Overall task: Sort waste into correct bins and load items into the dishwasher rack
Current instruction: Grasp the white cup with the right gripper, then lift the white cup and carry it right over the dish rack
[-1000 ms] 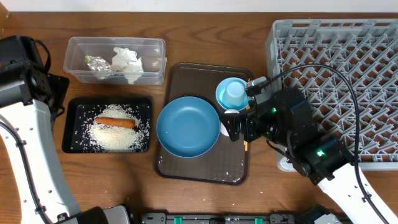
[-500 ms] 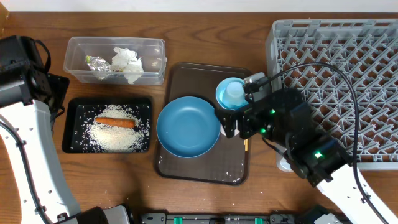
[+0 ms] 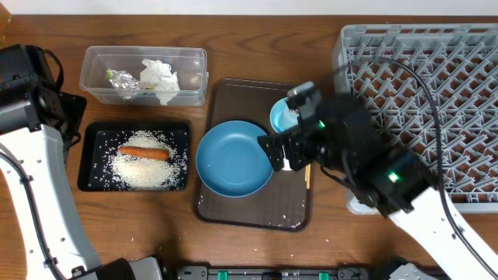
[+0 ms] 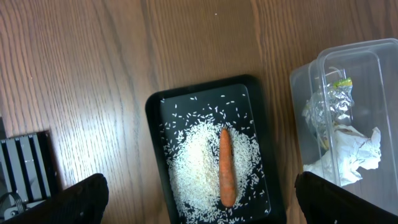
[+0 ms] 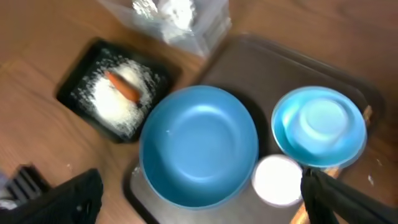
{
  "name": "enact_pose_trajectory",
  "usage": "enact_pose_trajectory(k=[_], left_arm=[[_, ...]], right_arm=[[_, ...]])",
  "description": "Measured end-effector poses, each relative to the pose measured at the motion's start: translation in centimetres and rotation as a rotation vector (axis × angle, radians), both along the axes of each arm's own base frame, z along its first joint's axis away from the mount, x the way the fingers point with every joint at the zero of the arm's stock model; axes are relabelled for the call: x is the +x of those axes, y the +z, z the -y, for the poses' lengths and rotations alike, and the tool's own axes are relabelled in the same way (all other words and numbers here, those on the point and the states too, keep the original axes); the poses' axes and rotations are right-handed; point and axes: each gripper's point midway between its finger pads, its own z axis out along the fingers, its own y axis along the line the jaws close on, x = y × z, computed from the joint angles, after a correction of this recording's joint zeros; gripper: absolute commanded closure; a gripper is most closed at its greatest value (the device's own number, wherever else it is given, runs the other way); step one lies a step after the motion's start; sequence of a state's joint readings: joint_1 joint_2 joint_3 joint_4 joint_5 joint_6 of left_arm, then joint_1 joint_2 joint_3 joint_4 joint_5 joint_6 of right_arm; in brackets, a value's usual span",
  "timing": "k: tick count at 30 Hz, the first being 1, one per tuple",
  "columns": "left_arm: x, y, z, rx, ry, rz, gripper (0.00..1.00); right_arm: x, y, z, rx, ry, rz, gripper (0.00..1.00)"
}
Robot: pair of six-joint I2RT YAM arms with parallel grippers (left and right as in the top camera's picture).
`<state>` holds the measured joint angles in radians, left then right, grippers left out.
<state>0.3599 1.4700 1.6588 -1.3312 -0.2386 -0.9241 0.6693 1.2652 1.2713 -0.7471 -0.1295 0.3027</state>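
The large dark-blue bowl point(image 3: 233, 158) point(image 5: 199, 146) sits on the brown serving tray point(image 3: 249, 210). Beside it are the small light-blue bowl point(image 5: 318, 127) and the white cup point(image 5: 278, 180). My right gripper point(image 3: 282, 152) point(image 5: 202, 186) hangs open above the big bowl's right rim and the cup, holding nothing. Chopsticks point(image 3: 307, 176) lie at the tray's right edge, mostly hidden. The black tray point(image 4: 155, 118) holds rice point(image 4: 199, 162) and a carrot point(image 4: 226, 167). The clear tub point(image 4: 367, 56) holds the foil wrapper point(image 4: 329, 102) and napkin point(image 4: 348, 152). My left gripper point(image 4: 208, 202) is open high above the black tray.
The grey dishwasher rack point(image 3: 436, 85) fills the right side, close behind my right arm. A few rice grains lie on the brown tray's front point(image 3: 288, 218). The left arm's white link point(image 3: 39, 194) runs down the left edge of the table.
My right gripper has moved left and slightly back, from beside the cup to over the big bowl's right rim, now covering most of the light-blue bowl from above. The left arm is still.
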Motion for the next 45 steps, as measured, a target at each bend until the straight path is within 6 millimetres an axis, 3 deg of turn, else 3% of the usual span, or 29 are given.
enact_pose_trajectory(k=[8, 13, 19, 28, 36, 45], left_arm=[[0.0, 0.0, 0.0, 0.0, 0.0, 0.0, 0.02], [0.0, 0.0, 0.0, 0.0, 0.0, 0.001, 0.02], [0.0, 0.0, 0.0, 0.0, 0.0, 0.0, 0.02], [0.0, 0.0, 0.0, 0.0, 0.0, 0.0, 0.02], [0.0, 0.0, 0.0, 0.0, 0.0, 0.0, 0.02], [0.0, 0.0, 0.0, 0.0, 0.0, 0.0, 0.02]], right_arm=[[1.9, -7.2, -0.1, -0.195, -0.041, -0.169, 0.01], [1.4, -10.5, 1.4, -0.309, -0.088, -0.265, 0.01], [1.1, -11.1, 3.4, -0.378, -0.176, -0.292, 0.01], [2.1, -11.4, 3.1, -0.35, -0.215, -0.258, 0.01], [2.2, -15.7, 3.0, -0.366, -0.28, -0.336, 0.01], [3.0, -18.7, 3.5, -0.419, -0.352, -0.374, 0.01]])
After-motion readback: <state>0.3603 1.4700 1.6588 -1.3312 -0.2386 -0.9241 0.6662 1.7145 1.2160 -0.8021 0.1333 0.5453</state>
